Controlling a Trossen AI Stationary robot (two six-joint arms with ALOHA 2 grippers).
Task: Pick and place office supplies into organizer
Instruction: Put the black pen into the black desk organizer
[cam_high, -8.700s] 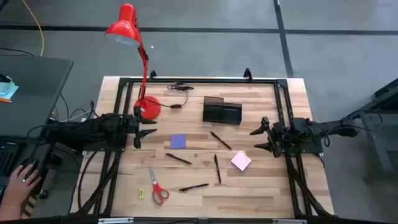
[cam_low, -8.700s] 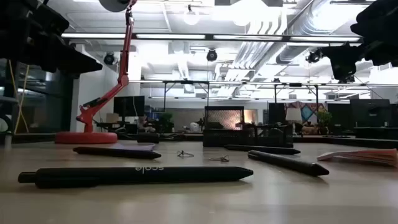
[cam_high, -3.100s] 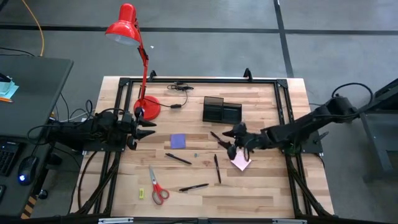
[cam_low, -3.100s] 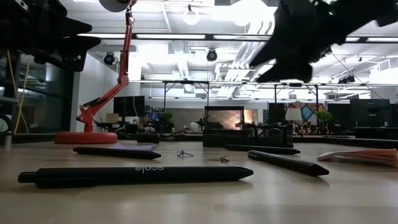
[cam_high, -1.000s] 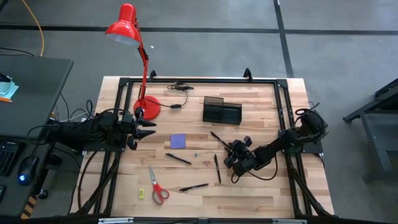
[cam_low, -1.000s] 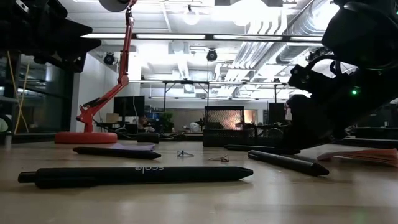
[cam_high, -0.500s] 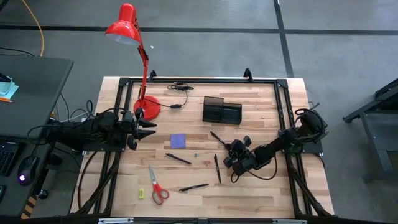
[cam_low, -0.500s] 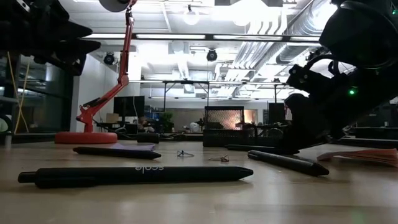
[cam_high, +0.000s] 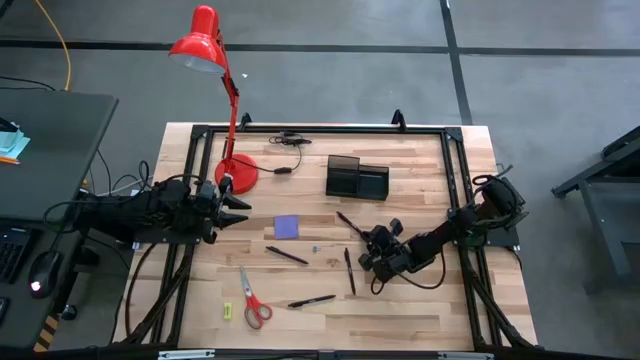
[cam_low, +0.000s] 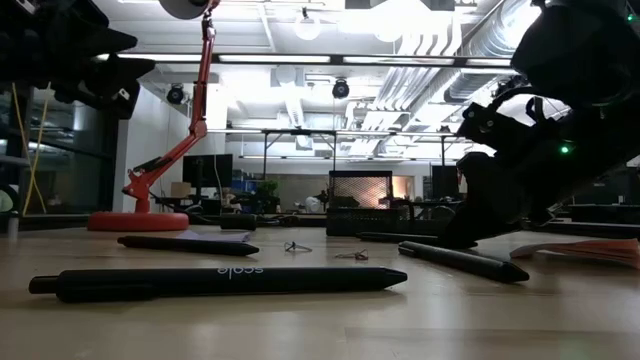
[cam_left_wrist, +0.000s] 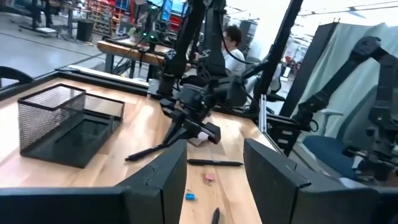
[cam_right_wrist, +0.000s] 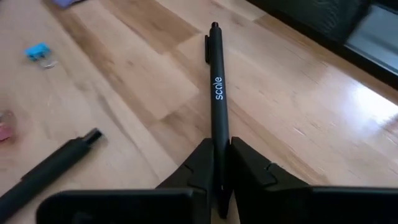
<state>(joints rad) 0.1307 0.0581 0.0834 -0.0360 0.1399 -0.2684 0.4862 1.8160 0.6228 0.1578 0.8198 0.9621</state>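
Right end effector (cam_right_wrist: 217, 163): pinching a black pen (cam_right_wrist: 216, 93) at one end, low over the table (cam_high: 420, 310).
Pen: near mid-table.
Advice: lift level, confirm hold, then carry to the organizer (cam_high: 356, 178).
Left end effector (cam_high: 236, 204): parked, part open.

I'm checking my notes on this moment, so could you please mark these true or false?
1. The right pincer is shut on a pen. True.
2. The scissors lie in the organizer. False: they lie on the table, near its front edge.
3. The purple pad lies on the table. True.
4. The left pincer holds a pen. False: it holds nothing, at the table's left edge.
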